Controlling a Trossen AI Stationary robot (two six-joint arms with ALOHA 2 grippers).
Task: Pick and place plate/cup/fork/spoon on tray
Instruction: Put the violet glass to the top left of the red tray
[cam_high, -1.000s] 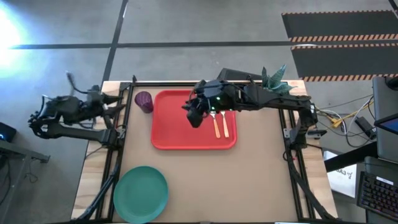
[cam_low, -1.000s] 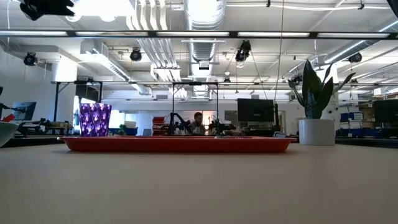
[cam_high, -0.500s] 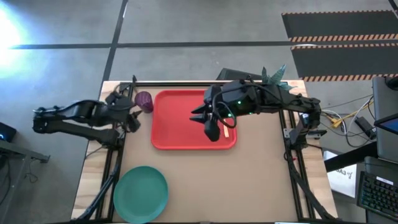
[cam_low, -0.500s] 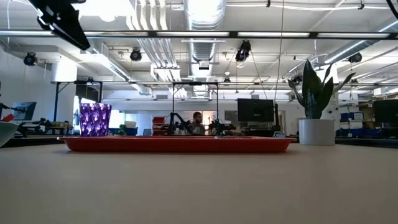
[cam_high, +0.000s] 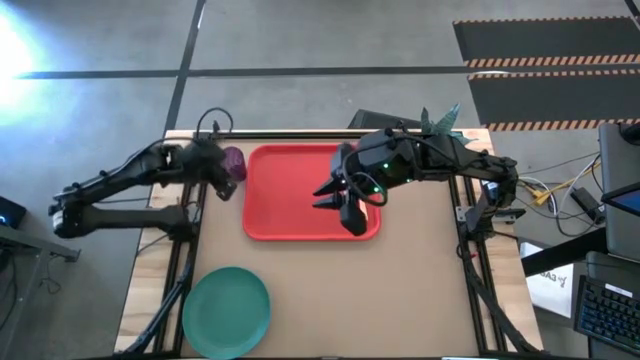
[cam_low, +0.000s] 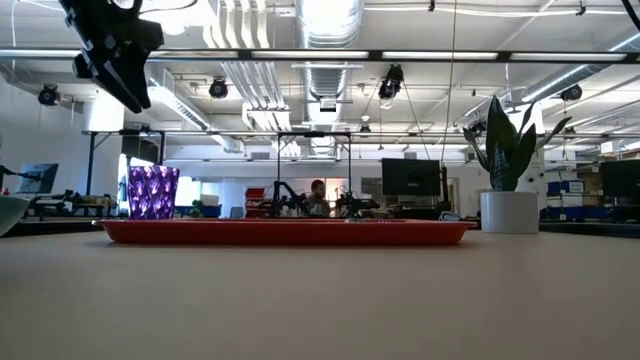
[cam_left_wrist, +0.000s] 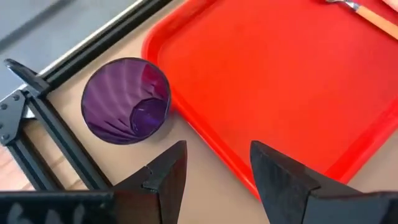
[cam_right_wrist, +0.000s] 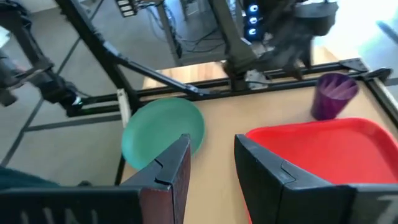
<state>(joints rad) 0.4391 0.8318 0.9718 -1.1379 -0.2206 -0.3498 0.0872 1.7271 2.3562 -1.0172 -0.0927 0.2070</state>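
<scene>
- Red plastic, the tray (cam_high: 290, 195) lay in the far middle of the tabletop (cam_high: 420, 290); it carried two pieces of cutlery with orange-tan handles on its right part, seen partly in the left wrist view. I could not tell which was the fork and which the spoon, as they were mostly hidden under the right arm.
- Teal-green, the plate (cam_high: 226, 311) was on the tabletop at the near left corner, well apart from the tray, so this step was not yet done.
- Dark purple, the cup (cam_left_wrist: 127, 100) stood upright on the tabletop just beside the tray's far left corner, outside the rim; this step was also left.
- Left gripper (cam_left_wrist: 214, 180) hovered above the cup and near it, with the jaws wide and holding nothing; I judged the cup was the next thing to be picked.
- Right gripper (cam_high: 345, 205) hung over the right part of the tray, with the jaws apart and empty.
</scene>
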